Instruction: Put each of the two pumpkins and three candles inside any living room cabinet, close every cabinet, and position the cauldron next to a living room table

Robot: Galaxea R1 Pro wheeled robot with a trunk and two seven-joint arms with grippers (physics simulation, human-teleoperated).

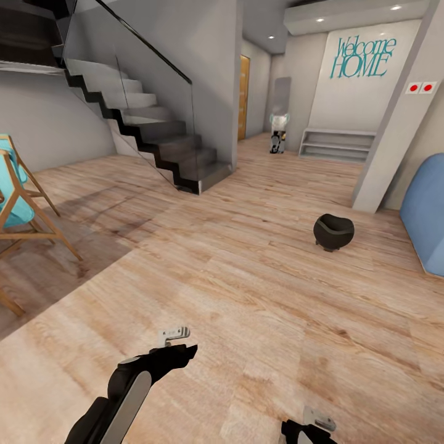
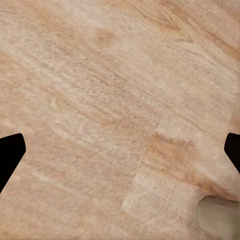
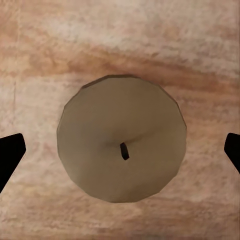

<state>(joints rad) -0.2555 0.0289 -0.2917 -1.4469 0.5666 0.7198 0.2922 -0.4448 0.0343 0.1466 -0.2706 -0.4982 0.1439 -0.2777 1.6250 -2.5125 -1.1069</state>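
Observation:
The black cauldron [image 1: 333, 231] stands upright on the plank floor at the right, well ahead of both arms. In the right wrist view a beige candle [image 3: 121, 145] with a short dark wick stands on the floor, seen from straight above. My right gripper [image 3: 120, 155] hovers over it, open, with a dark fingertip at each side and apart from the candle. The right gripper [image 1: 311, 425] sits at the bottom edge of the head view. My left gripper [image 1: 176, 342] hangs open over bare floor [image 2: 100, 100]. The rim of the same candle [image 2: 217, 215] shows beside it.
A dark staircase [image 1: 154, 132] with a glass rail rises at the back left. A wooden chair with a teal seat [image 1: 18, 203] stands at the left edge. A blue sofa end [image 1: 425, 216] and a white pillar [image 1: 394, 135] are at the right. A hallway lies beyond.

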